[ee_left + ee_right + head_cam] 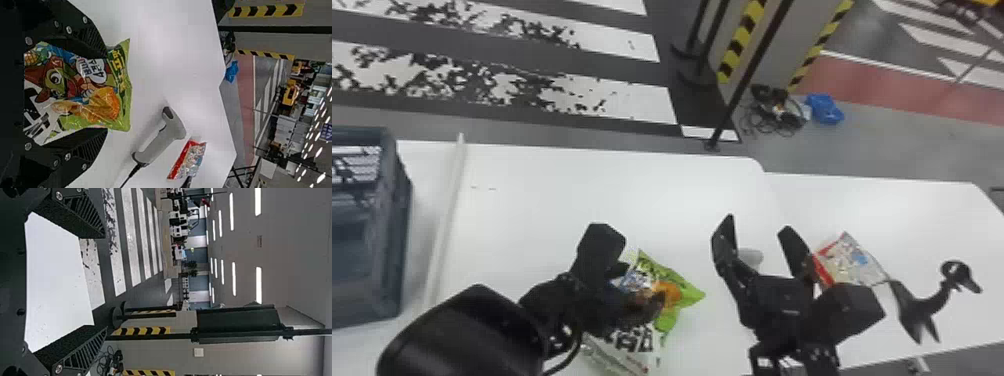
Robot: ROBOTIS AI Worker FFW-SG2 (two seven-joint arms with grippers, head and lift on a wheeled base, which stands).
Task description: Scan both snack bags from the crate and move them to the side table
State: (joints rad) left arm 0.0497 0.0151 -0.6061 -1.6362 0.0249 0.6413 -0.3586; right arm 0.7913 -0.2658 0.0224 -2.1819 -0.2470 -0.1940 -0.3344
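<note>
Beyond the green bag (687, 289), tabletop (612, 195) spreads broadly to its edge.

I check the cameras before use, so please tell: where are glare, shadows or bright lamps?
Head view: white table brightly lit; left wrist view: small glints on the green snack bag, faint shadow beside the scanner; right wrist view: ceiling lamps glowing as white strips.

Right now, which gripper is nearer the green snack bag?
Left: the left gripper has the green snack bag between its fingers; the right gripper is open, off to the bag's right.
</note>
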